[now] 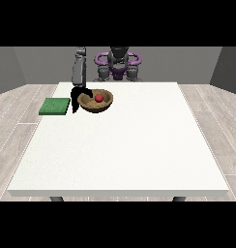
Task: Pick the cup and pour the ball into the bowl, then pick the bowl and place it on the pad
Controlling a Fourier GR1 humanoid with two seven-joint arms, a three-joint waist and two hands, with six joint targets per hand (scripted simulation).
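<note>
Bowl, brown, probably stiff and light, sits near the table's far left edge with the red ball inside, just right of the green pad; hand at the view's left touches its left rim, the likely hold point, finger state unclear.

My big white table fills most of the view, its near edge toward six o'clock and two dark legs just showing beneath it. Pale grey wood-plank floor spreads out at three and nine o'clock. A plain grey wall closes the room at twelve o'clock, under even light.
</note>
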